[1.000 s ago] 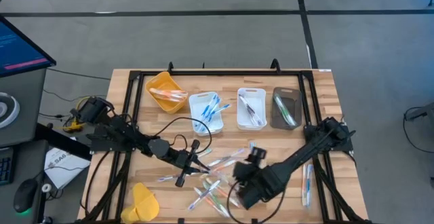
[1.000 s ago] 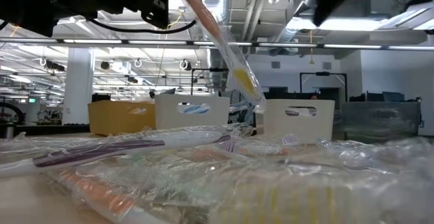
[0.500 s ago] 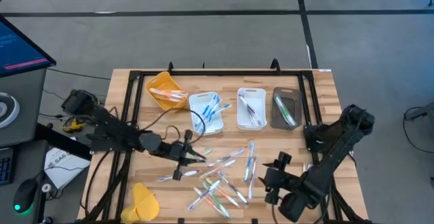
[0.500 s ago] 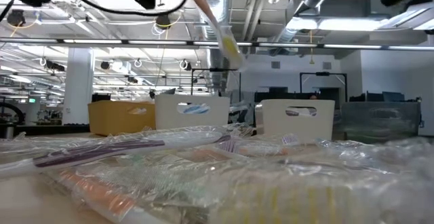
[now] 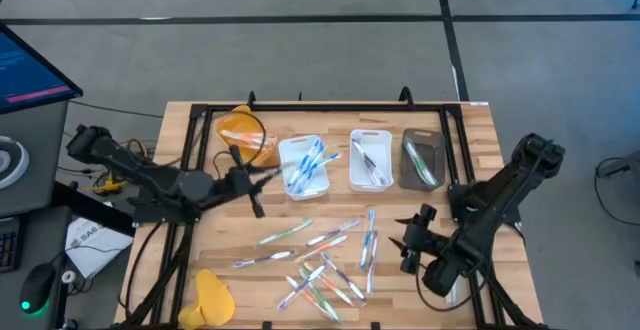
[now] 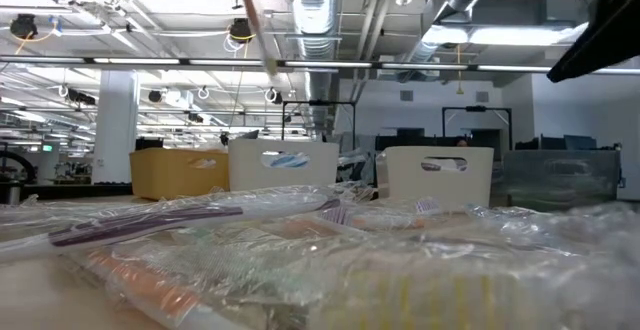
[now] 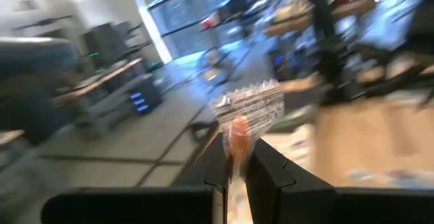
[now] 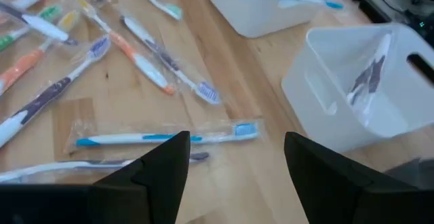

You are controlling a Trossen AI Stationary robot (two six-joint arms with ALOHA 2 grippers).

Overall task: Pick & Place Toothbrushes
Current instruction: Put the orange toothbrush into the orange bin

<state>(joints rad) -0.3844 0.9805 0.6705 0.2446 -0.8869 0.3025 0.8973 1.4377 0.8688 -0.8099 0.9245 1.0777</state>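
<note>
Toothbrushes (image 5: 320,260) of thin plastic, with blue, green, orange and grey accents and many in clear wrappers, lie scattered on the wooden surface (image 5: 470,140) near the middle of its front edge. Along the back edge stand 4 rectangular trays in a row: a yellow tray (image 5: 232,125) toward the back left corner, then a white tray with blue brushes (image 5: 322,182), a second white tray with grey brushes (image 5: 372,135), and a dark grey tray (image 5: 408,175) with green brushes.

One orange toothbrush in a clear wrapper (image 7: 237,132) is clenched between the dark fingers of the left pincer (image 7: 236,163), its wrapped end sticking out past the fingertips. In the high view this left pincer (image 5: 248,180) hangs near the yellow tray, between it and the first white tray.

The right pincer (image 5: 412,240) stands released and grasps nothing, above the surface toward the front right corner, beside the scattered brushes. A blue wrapped toothbrush (image 8: 169,136) lies just ahead of it.
</note>
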